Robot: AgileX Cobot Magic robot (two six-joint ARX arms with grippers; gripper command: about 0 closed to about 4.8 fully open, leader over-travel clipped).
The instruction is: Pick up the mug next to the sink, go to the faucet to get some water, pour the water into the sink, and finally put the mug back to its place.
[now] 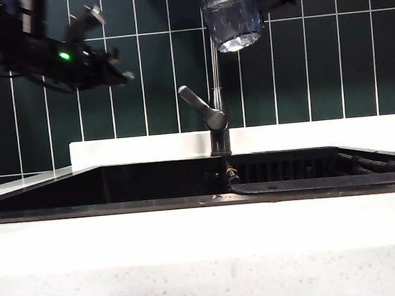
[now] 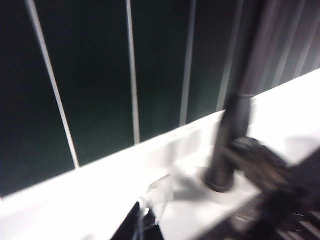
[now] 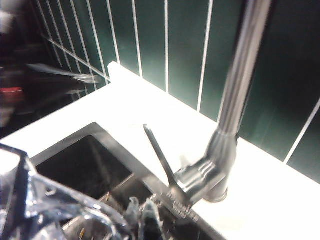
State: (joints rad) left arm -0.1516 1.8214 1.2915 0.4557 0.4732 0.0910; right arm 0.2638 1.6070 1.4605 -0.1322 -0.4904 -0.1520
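The clear faceted mug [image 1: 232, 17] hangs high at the top middle, upright, just above and in front of the faucet's pipe [image 1: 215, 84]. My right gripper [image 3: 149, 212] is shut on the mug [image 3: 55, 212], whose glass rim fills the near corner of the right wrist view. Below stand the faucet [image 3: 235, 100] and its grey lever [image 1: 195, 101], angled up-left over the black sink [image 1: 118, 188]. My left gripper [image 1: 123, 74] is up at the left, away from the lever, shut and empty. In the blurred left wrist view the left gripper [image 2: 146, 220] points toward the faucet base [image 2: 226, 150].
A white ledge [image 1: 135, 148] runs behind the sink under the dark green tiled wall [image 1: 342, 59]. A ribbed dark rack [image 1: 289, 166] lies in the sink's right part. The white speckled counter [image 1: 194, 266] spans the front.
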